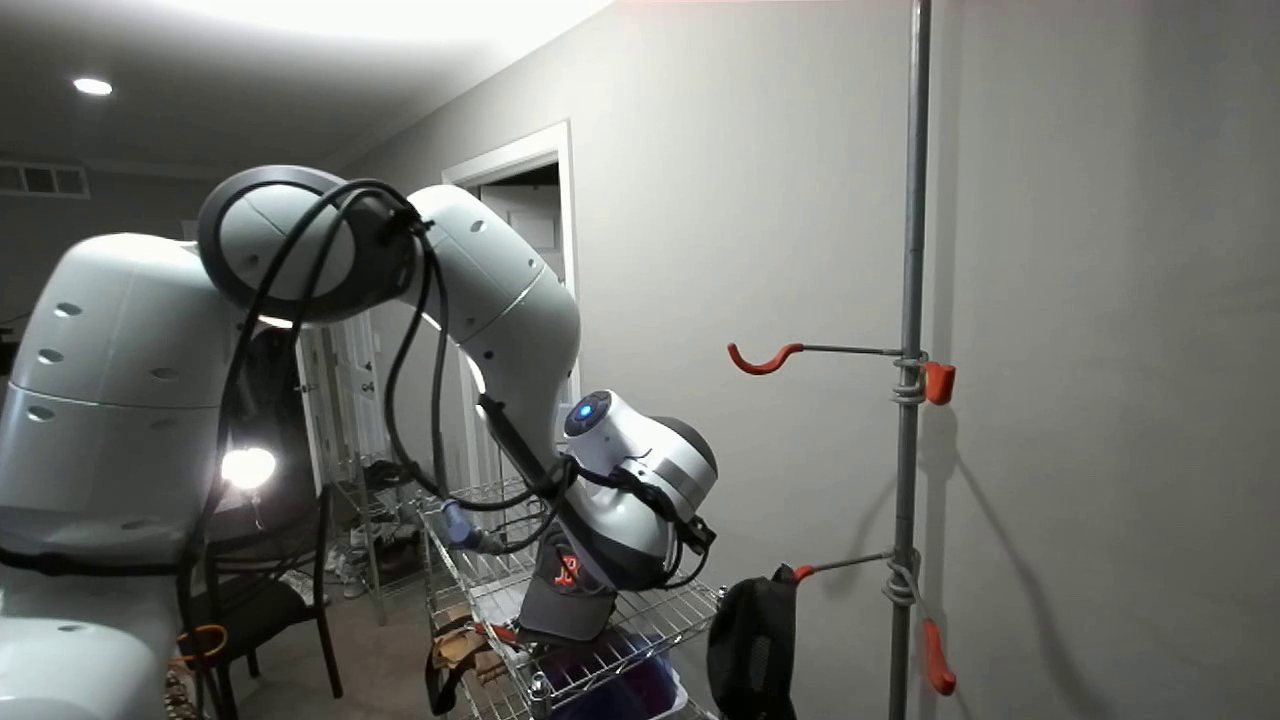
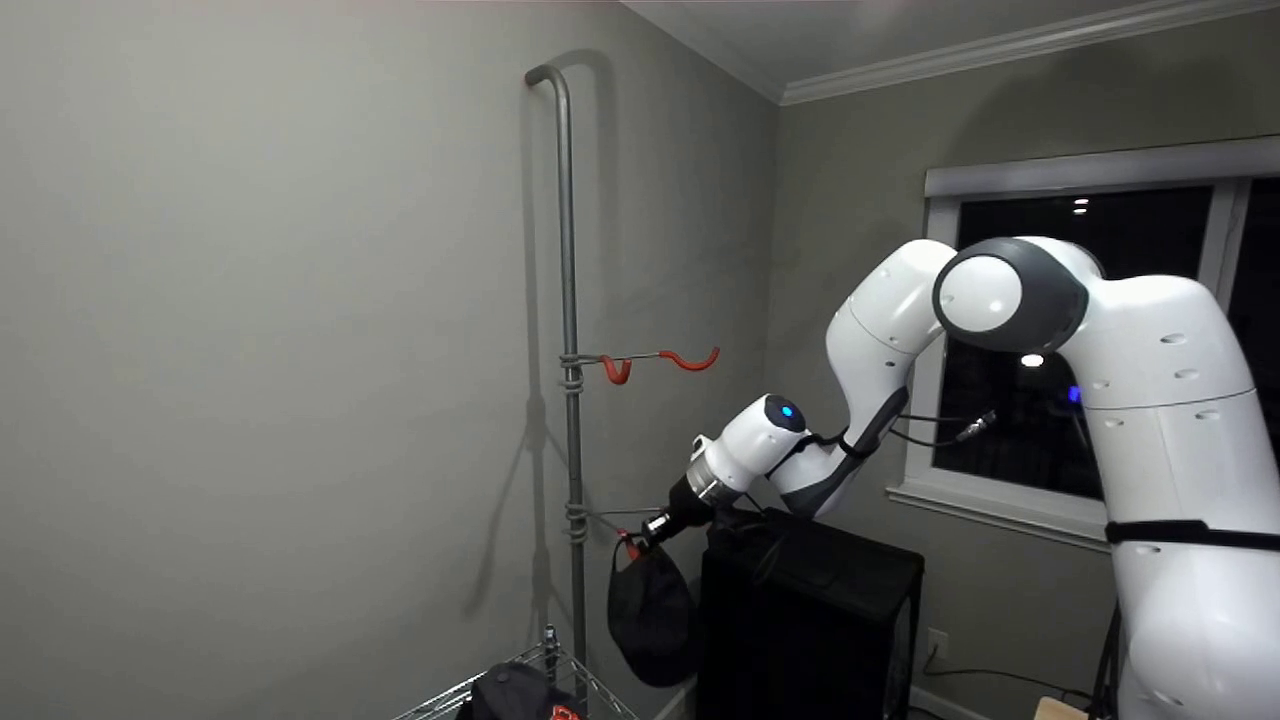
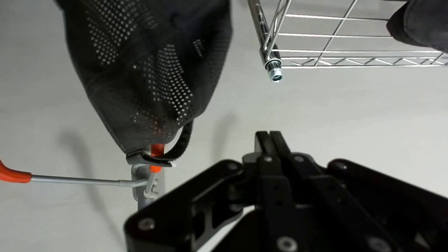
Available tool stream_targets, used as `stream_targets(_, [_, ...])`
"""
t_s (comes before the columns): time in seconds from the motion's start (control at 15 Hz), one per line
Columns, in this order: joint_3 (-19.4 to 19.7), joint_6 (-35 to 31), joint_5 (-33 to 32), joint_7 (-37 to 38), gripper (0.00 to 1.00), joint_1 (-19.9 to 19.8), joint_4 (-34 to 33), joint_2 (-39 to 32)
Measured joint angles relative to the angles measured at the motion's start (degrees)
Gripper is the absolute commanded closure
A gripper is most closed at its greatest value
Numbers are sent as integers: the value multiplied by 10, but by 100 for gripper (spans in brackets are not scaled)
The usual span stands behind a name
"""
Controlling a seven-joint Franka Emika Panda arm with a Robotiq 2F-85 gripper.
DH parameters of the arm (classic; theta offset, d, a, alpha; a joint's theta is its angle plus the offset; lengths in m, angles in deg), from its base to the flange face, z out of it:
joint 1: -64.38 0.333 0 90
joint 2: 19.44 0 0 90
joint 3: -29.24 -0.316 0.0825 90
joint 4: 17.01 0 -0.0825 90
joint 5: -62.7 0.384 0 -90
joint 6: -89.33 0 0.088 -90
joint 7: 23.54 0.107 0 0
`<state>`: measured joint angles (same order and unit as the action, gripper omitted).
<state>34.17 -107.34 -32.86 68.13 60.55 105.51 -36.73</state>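
Note:
My gripper (image 3: 268,136) is shut, with its black fingers together and nothing between them. A black cap (image 3: 147,70) with a perforated back hangs by its strap from a lower orange hook; it also shows in both exterior views (image 1: 752,645) (image 2: 650,620). In the wrist view, which looks upside down, the fingertips point at the wall beside the cap's strap, apart from it. In an exterior view the gripper (image 2: 655,528) overlaps the cap's top and hook. A second dark cap (image 1: 565,600) with an orange logo sits on a wire shelf (image 1: 680,622).
A grey metal pole (image 1: 914,250) along the wall carries upper orange hooks (image 1: 765,365) and another lower orange hook (image 1: 938,660). A black cabinet (image 2: 810,610) stands beside the hanging cap. A purple bin (image 1: 625,690) sits under the shelf, and a chair (image 1: 255,605) stands behind the arm.

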Motion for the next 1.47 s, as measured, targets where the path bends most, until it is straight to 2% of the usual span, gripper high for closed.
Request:
stream_targets(0.13, [0, 0, -11, 0, 96, 1, 15, 14])
stream_targets(0.2, [0, 0, -15, 0, 92, 1, 21, 19])
stream_targets(0.27, [0, 0, -18, 0, 70, 2, 25, 24])
stream_targets(0.47, [1, 1, -21, 0, 61, 2, 34, 28])
stream_targets(1.0, [12, 46, -19, 0, 12, 4, 14, -12])
stream_targets(1.07, [9, 57, 11, -20, 4, 3, 10, -23])
stream_targets(1.13, [4, 68, 59, -62, 2, 1, 9, -35])
stream_targets(1.2, [2, 77, 75, -75, 0, 2, 3, -48])
stream_targets(1.47, [2, 82, 82, -75, 0, 3, -33, -94])
